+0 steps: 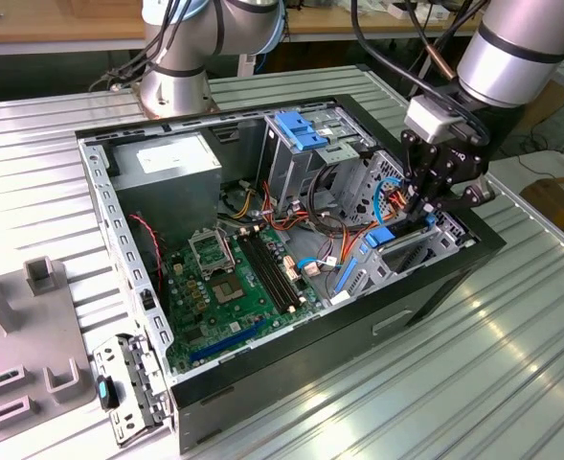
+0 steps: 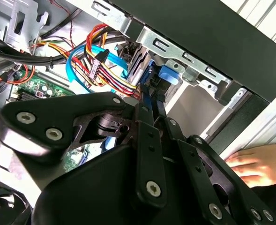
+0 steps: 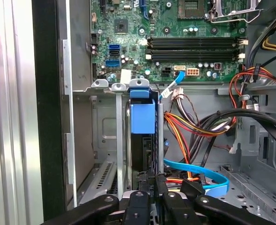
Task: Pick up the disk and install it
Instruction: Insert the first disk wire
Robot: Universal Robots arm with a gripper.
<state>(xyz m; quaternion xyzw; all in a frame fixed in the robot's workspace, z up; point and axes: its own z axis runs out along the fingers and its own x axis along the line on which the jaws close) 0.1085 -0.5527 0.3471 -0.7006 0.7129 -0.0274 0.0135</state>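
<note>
Directly beneath the black tool (image 3: 152, 187): flat grey metal disk with blue plastic rails (image 3: 142, 117), stood edgewise for its bay slot, tool fingers clamped on its edge.

I count one open computer case (image 1: 291, 369) on the table, with one motherboard (image 1: 238, 283) inside and one grey power supply (image 1: 171, 165). One disk (image 3: 142, 117) sits upright in its bay, one gripper (image 1: 417, 213) over it. Two robot arms show, and one person's hand (image 2: 259, 164) rests outside the case.
</note>
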